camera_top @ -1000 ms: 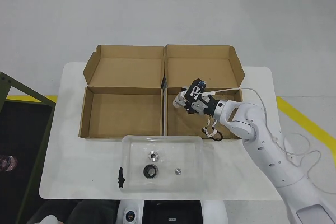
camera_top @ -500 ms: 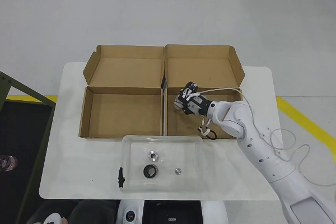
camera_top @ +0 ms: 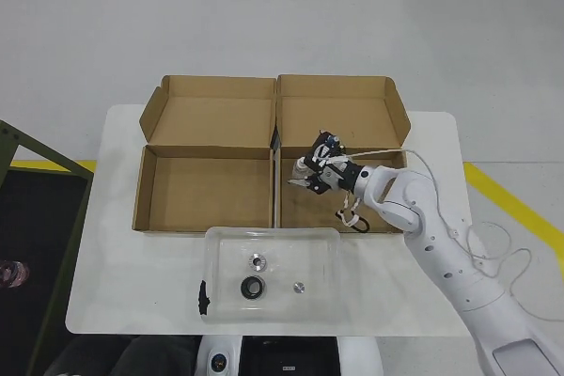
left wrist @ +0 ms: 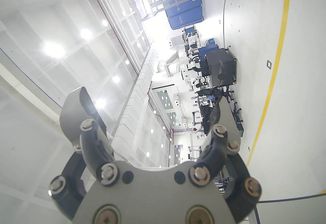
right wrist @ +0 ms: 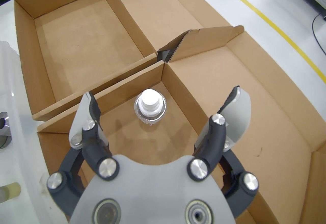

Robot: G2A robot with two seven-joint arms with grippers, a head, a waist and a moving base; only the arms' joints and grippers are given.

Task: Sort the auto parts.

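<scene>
Right hand is over the right box, and look at those fingers: spread wide, nothing between them, touching nothing. Straight below the gap sits a part, a small clear bottle with a white stepped cap. It's upright on the cardboard floor, tucked into the corner where the wall shared with the left box meets the lid side. Hand and part are apart, with clear air between them.

So where does that leave the sort? One part is in a box, and by my count that's one done. Three wait in the tray at the near edge of the counter. There's a silver ring, a black ring just nearer the robot, and a small piece off to the side. One boxed against three waiting, so I'd call this early going, roughly a quarter through. Which box each of them belongs in, I can't tell from here.

Left hand has its fingers apart as well and holds nothing. It's pointed up toward the ceiling lights, away from the counter, so it's out of the play.

Next call, as I read it: right hand over to the tray for another pick. The tray's wall is the thing to watch on the way in. The rings lie flat, so I'd expect the grip to need some care.
</scene>
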